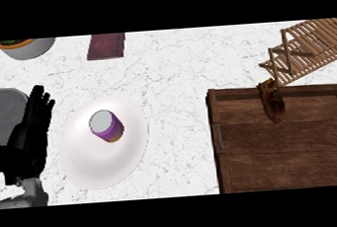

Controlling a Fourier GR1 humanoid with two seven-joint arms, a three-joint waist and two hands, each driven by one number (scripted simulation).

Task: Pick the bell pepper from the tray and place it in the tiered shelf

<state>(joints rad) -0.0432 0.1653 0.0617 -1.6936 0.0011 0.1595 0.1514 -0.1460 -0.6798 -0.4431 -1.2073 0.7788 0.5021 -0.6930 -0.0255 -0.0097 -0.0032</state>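
A dark wooden tray [290, 146] lies at the right of the marble counter. At its far edge sits a small dark brown oval thing with an orange tip, which seems to be the bell pepper [274, 103]. Just beyond it, at the top right, stands the light wooden tiered shelf [309, 48], its lower corner close above the pepper. My left hand [32, 130] rests open at the left edge, fingers pointing up, far from the tray and touching nothing. My right hand does not show.
A white plate [83, 161] left of centre carries a purple cup [106, 125]. A grey plant pot [26, 47] stands at the top left, and a dark maroon flat item [106, 45] lies near it.
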